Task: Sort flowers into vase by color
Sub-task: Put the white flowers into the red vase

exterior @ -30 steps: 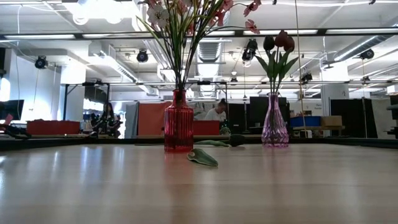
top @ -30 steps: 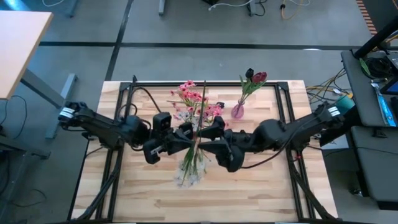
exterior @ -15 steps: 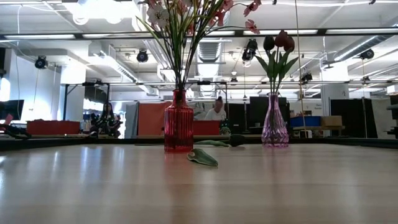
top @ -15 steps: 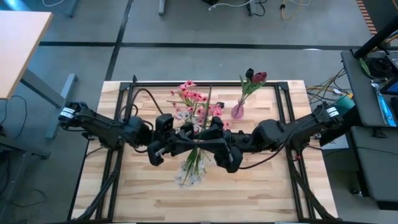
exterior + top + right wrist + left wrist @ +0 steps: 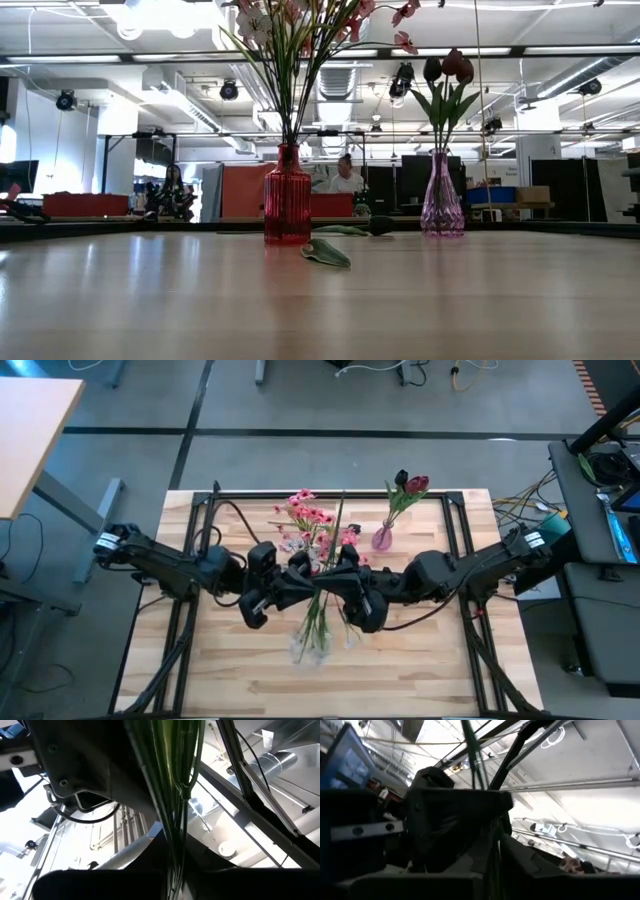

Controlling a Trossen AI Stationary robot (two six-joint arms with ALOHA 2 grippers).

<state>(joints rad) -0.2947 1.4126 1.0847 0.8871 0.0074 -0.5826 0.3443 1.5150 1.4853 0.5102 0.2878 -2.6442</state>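
Since the earlier frame the right gripper's fingers have closed on the bunch of white flowers (image 5: 312, 643); a second ago they stood apart. Both grippers now sit just beside each other above the middle of the desk (image 5: 420, 660), each clamped on the same green stems (image 5: 172, 785), which run up between the dark fingers in both wrist views. White blossoms hang out on the near side of the grippers, over the desk. Just beyond the grippers stands the red vase (image 5: 287, 195) with pink flowers (image 5: 312, 517). Farther off to the right gripper's far side is the purple vase (image 5: 441, 198) holding dark red buds (image 5: 410, 484). A loose green leaf (image 5: 327, 252) lies in front of the red vase.
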